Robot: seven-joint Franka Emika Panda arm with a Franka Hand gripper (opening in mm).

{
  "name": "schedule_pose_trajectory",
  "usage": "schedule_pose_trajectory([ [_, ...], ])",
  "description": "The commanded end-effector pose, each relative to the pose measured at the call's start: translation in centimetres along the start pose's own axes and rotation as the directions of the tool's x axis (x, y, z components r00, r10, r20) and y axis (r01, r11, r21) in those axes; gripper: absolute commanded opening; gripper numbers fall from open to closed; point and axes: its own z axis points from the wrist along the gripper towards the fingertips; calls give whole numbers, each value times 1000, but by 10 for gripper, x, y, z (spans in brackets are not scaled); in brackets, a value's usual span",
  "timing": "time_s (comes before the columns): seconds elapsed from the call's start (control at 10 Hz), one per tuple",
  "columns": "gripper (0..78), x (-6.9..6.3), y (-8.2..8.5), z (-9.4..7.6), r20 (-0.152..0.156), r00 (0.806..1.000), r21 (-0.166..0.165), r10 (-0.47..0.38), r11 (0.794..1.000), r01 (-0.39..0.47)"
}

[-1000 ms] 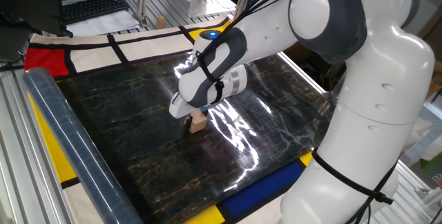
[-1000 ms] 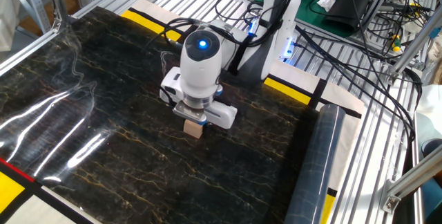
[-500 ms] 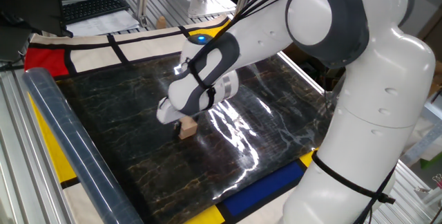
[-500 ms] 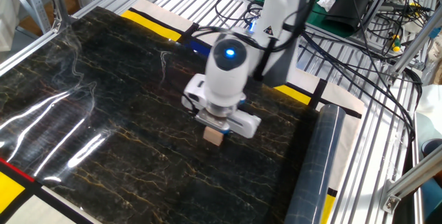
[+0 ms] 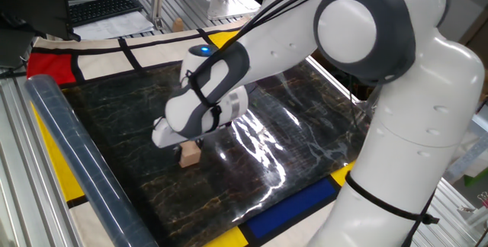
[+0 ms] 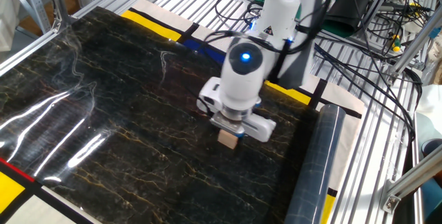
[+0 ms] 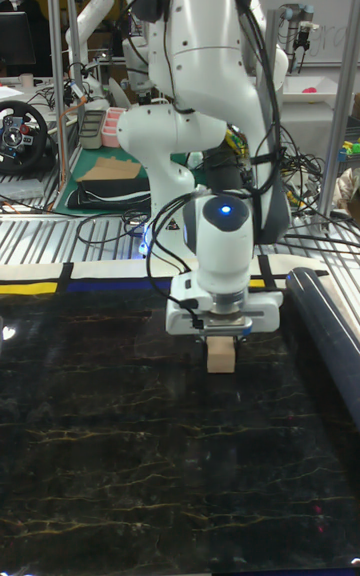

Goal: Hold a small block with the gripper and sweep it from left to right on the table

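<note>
One fixed view: white arm reaches down & across the table [image 5: 305, 152], glossy black marble-look sheet w/ brownish veins, edged by yellow, blue, red & white panels; gripper [image 5: 188, 145] points down at the sheet, fingers mostly hidden under the wrist housing; small block [image 5: 189, 155], light tan wood cube, sits right under it, bottom face on or just above the sheet, can't tell which; a rolled dark sheet [image 5: 84, 163] lies along the yellow edge, well apart from the block; blue light glows on the wrist. Other fixed view: gripper [image 6: 231, 131] seen from above-front, white-grey housing w/ blue light on top; small block [image 6: 228, 138] sticks out below the housing, its top tucked betw. the dark fingers, which look closed onto it; block is near the roll [image 6: 314, 162] side of the table [image 6: 83, 134], not touching the roll. Tall fixed view: looks straight at the arm; gripper [image 7: 222, 333] hangs vertical, fingers narrow-set & clamped on top part of small block [image 7: 221, 352]; block upright, faces square to the camera, lower edge at the table [image 7: 120, 456] surface; contact w/ the sheet can't be told for sure; the roll [image 7: 328, 321] lies beside it at the sheet's edge, apart.
</note>
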Motion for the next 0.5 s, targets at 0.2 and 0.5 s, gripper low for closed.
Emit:
schedule_pose_trajectory([
  [0.2, 11, -36, -64, -62, -42, 995, 77, -88, 993, 91],
  [0.5, 11, -45, -108, -46, -33, 993, 97, -113, 989, 115],
])
